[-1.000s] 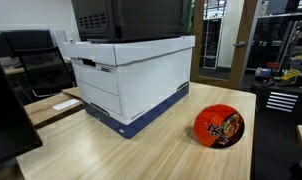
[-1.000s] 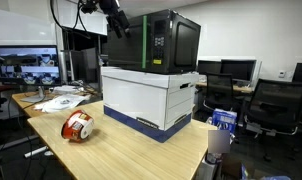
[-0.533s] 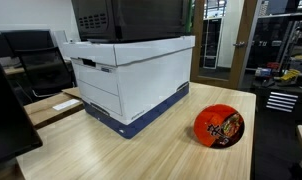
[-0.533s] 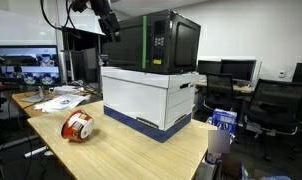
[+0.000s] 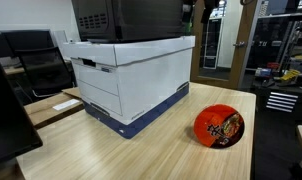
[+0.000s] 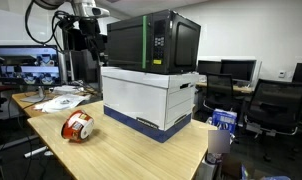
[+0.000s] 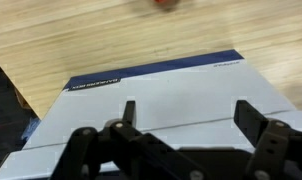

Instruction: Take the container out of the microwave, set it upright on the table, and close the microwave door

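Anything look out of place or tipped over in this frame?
Yes. The container lies tipped on its side on the table, its printed top facing sideways rather than up. Nothing appears spilled. The microwave sits atop a cardboard file box, an unusual perch.

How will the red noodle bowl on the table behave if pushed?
The container lies tipped on its side on the table, so a nudge will probably roll it. It looks like a thin instant-noodle bowl: likely light, and may dent under a hard squeeze.
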`<state>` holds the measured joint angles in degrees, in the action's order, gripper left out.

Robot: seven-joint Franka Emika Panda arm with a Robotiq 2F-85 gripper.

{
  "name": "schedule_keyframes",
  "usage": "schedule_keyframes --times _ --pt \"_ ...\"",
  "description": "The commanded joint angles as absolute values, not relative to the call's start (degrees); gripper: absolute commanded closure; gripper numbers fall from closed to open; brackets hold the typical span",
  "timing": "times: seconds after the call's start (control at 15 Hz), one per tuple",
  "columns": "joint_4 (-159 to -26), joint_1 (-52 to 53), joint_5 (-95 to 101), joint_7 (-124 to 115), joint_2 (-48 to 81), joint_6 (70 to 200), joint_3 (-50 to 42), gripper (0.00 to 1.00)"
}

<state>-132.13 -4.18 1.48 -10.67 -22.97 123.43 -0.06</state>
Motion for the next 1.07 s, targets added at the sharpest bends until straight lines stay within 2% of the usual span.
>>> schedule_keyframes --times 0.0,0.13,0.2,0.27,0.33,0.87,1.0 --pt "-138.1 -3.1 1.7 -10.4 -25.6 124.9 1.1 0.0" --pt "-140.6 -2.5 1.8 -10.4 -25.7 125.7 1.8 0.0" --pt "-141.8 -2.2 1.9 -10.3 -25.7 126.3 2.0 0.25" --pt "-142.7 -1.9 1.9 -10.1 -25.6 126.8 2.2 0.26" --pt "-143.5 -1.6 1.8 -9.9 -25.4 127.3 2.3 0.31" --pt "-149.1 0.7 0.9 -8.0 -23.8 129.9 2.5 0.89" --pt "-149.5 1.2 0.2 -7.1 -23.0 128.7 2.1 0.97"
